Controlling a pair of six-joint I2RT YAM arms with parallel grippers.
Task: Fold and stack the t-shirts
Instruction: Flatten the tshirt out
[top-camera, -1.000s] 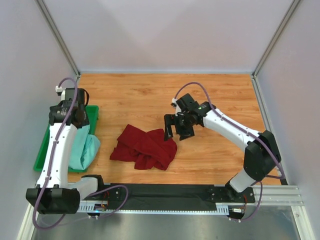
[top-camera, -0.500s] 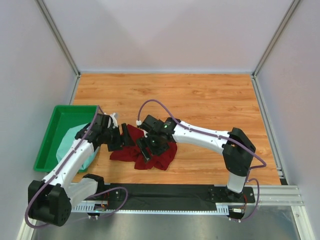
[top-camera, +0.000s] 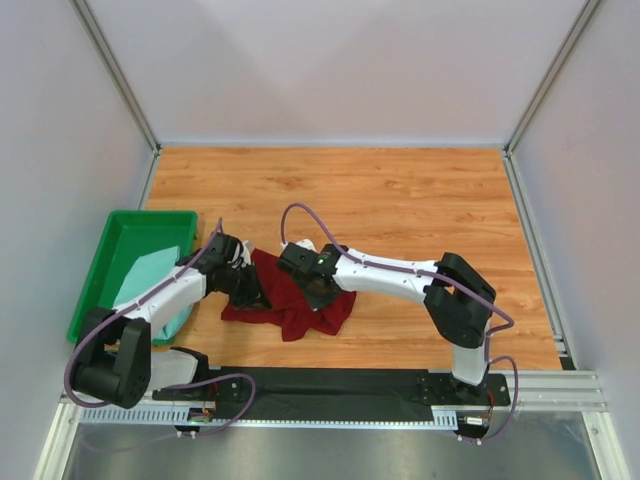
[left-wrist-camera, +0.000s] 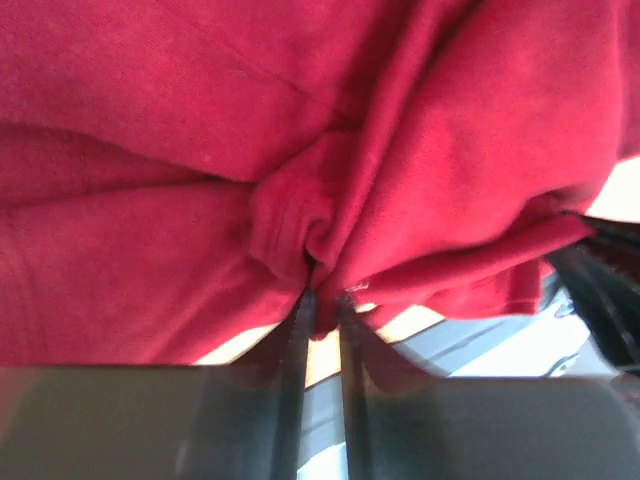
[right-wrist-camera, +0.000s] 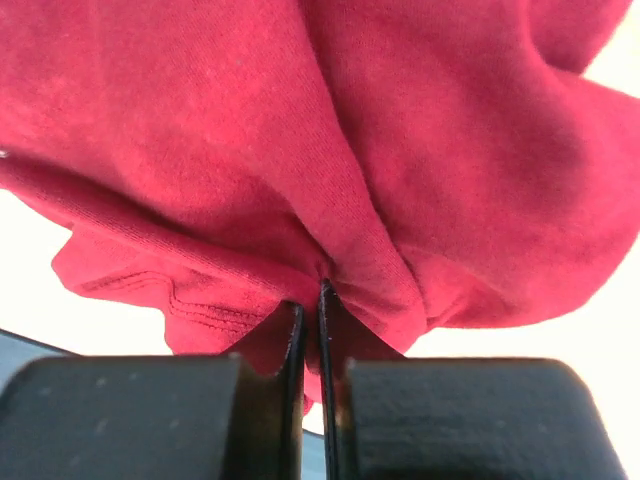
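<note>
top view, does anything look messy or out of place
The maroon t-shirt lies crumpled in a heap on the table, pinched by the left pincer and right pincer. The mint t-shirt spills over the near right edge of the green tray.

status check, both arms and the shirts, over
Both pinching maroon t-shirt: left gripper, right gripper. Shirt crumpled, not yet folded. Other one, mint t-shirt, partly in green tray. No obstruction seen.
</note>
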